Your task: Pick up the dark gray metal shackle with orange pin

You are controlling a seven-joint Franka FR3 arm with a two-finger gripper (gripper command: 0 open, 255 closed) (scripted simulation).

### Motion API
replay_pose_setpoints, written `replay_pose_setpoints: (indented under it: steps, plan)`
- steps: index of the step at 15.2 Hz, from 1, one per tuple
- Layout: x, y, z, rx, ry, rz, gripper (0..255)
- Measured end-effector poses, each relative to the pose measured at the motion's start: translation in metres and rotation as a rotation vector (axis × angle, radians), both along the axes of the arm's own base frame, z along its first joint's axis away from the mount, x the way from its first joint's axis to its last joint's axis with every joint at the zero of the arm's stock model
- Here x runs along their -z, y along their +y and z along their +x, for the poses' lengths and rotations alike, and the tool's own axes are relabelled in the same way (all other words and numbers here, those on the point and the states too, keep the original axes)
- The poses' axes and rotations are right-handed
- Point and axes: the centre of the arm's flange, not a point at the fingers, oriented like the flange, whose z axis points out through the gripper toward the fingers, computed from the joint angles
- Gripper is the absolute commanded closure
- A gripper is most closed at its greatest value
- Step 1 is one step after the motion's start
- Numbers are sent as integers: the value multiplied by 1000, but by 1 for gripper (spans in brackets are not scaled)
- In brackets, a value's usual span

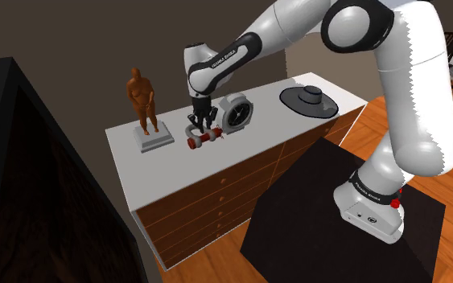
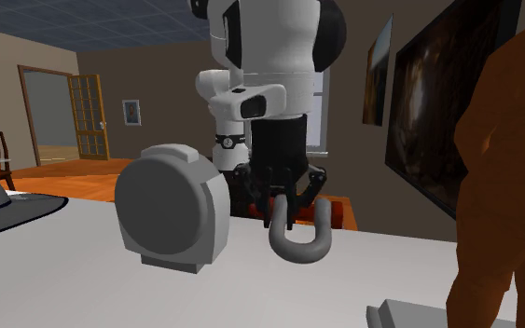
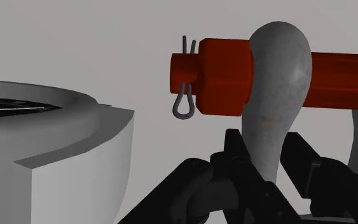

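The shackle is a grey U-shaped bow with an orange-red pin across its ends, low over the white dresser top. My black gripper comes down on it from above and is shut on one leg of the bow. In the second exterior view the bow hangs below the gripper, with the pin behind it. In the wrist view the fingers clasp the grey leg, and the pin carries a wire clip at its end. Whether the shackle touches the top I cannot tell.
A round grey clock stands right beside the gripper, close to the shackle. A brown figurine on a grey base stands at the shoulder view's left, a dark hat at the right end. A dark panel rises nearby.
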Motion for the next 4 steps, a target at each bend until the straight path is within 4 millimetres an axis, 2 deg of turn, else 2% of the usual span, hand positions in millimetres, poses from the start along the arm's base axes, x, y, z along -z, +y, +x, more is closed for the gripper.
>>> replay_pose_setpoints:
  steps: [4]
  plan:
    - [-19, 0, -2, 0, 0, 0, 255]
